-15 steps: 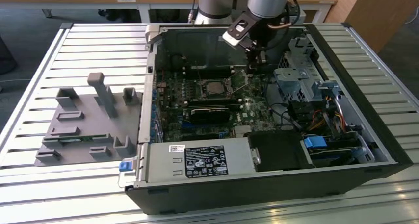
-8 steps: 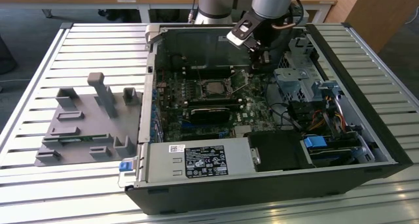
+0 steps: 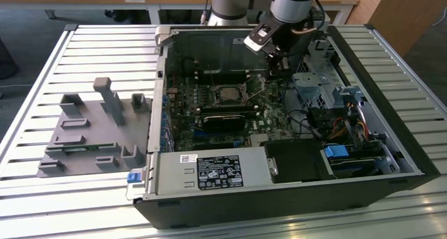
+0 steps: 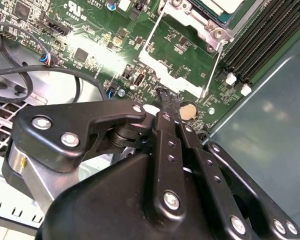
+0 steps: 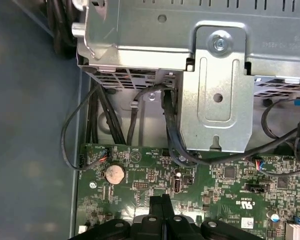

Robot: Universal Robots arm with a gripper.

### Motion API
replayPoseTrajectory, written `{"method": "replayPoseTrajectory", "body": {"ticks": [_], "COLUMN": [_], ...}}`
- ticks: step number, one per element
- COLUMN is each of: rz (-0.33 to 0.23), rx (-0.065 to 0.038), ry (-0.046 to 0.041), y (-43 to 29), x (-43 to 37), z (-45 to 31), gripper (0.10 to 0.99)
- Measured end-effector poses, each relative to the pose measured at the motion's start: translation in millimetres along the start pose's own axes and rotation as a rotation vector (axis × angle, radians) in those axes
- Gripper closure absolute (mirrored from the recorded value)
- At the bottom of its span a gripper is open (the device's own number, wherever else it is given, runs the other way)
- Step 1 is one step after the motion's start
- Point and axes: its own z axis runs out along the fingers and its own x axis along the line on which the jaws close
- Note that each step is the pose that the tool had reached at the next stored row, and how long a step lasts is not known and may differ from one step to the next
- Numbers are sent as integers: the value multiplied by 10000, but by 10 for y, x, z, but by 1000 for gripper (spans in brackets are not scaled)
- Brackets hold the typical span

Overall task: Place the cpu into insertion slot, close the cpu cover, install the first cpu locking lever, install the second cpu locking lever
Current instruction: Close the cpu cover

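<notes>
Gripper (image 4: 165, 99): fingers pressed together with nothing seen between them. The tips hang just above the green board (image 4: 115, 45), beside the coin cell (image 4: 188, 111).
Gripper's place: near the board's edge where it meets the case's grey panel (image 4: 270, 100). In the exterior view it stands toward the case's far side, next to the drive cage (image 3: 314, 87).
Cpu (image 4: 225, 4): its pale face lies flat in the insertion slot (image 3: 213, 95), well apart from the fingertips.
Cpu cover (image 4: 200, 27): the silvery frame stands open, tilted away from the chip toward the gripper.
Levers: two thin wire rods flank the socket. The open cover's free end is close to the fingertips and the far rod (image 4: 151, 32) lies on the socket's opposite side. In the exterior view one rod rises at a slant beside the socket, so it looks unlatched.
Step in hand: probably closing the cpu cover, judging by the seated chip and the frame still standing open.
Doing it well: the closed fingers serve as a pusher. Contact should land on the open frame's free end, swinging it over and down onto the chip.
Risk: the cover's edge may slip off the narrow tips, and the coin cell and small board parts sit close below.
</notes>
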Motion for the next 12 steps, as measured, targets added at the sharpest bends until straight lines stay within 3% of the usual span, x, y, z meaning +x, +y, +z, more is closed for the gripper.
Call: {"method": "replayPoseTrajectory", "body": {"ticks": [8,12], "rz": [-11,-11], "rx": [58,57], "ry": [1,3], "y": [-5,-59], "x": [-1,2], "z": [54,55], "gripper": [980,980]}}
